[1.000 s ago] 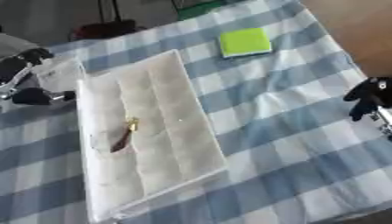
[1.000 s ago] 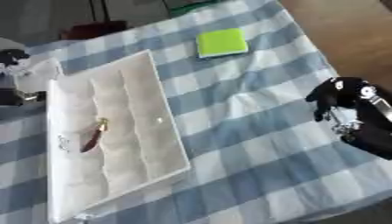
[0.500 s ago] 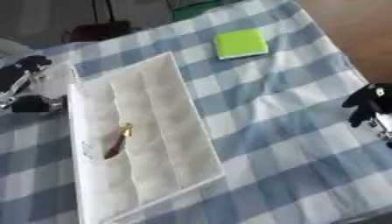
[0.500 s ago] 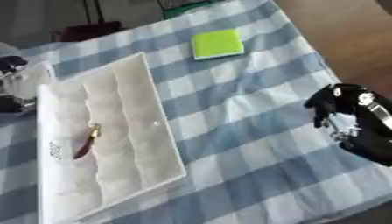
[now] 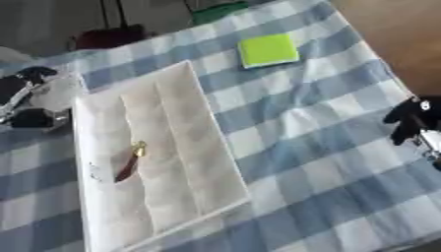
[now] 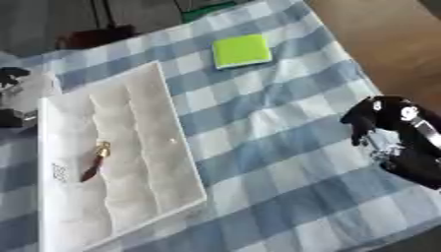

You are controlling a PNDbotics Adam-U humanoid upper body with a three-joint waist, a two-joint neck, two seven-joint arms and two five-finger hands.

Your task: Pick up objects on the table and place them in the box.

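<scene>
A white box [image 5: 181,123] with padded compartments lies on the left of the blue checked table. In one of its left compartments rests a small dark red and gold object [image 5: 130,163]. A green square pad [image 5: 268,49] lies on the cloth at the far side, apart from the box. My left hand [image 5: 19,96], black with silver parts, sits at the box's far left corner, partly cut off by the view's edge. Over the table's right edge hovers my right hand [image 6: 392,129], fingers pointing sideways toward the box, with nothing in it.
A dark red thing [image 5: 105,36] stands beyond the table's far edge. A brown floor [image 6: 388,44] shows to the right of the table. Bare checked cloth [image 6: 284,147] lies between the box and my right hand.
The whole picture has shifted only slightly, so the camera has moved. The box, the pad and the small object keep their places; both hands stay near theirs.
</scene>
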